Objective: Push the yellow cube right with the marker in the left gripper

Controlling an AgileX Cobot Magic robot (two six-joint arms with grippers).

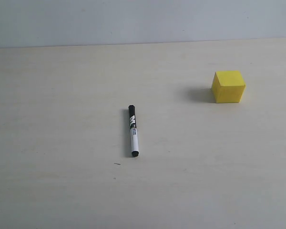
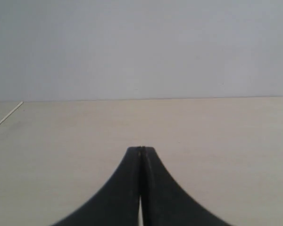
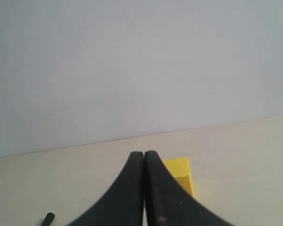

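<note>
Marker [image 1: 133, 131] lies flat on the surface [image 1: 62, 181], held by no hand. Left hand [image 2: 141, 149] is pressed together and empty. Right hand [image 3: 144, 153] is pressed together too, and the yellow cube [image 1: 228, 87] sits beyond its tips.

A pale table [image 1: 47, 191] lies mostly bare, with two low obstacles on it: a marker [image 1: 133, 131] lying flat near the middle, and a yellow cube [image 1: 228, 87] farther back on the right, well apart from it. Open surface runs between them, left of the marker and across the near side; a wall [image 1: 133, 19] closes the far edge.
</note>
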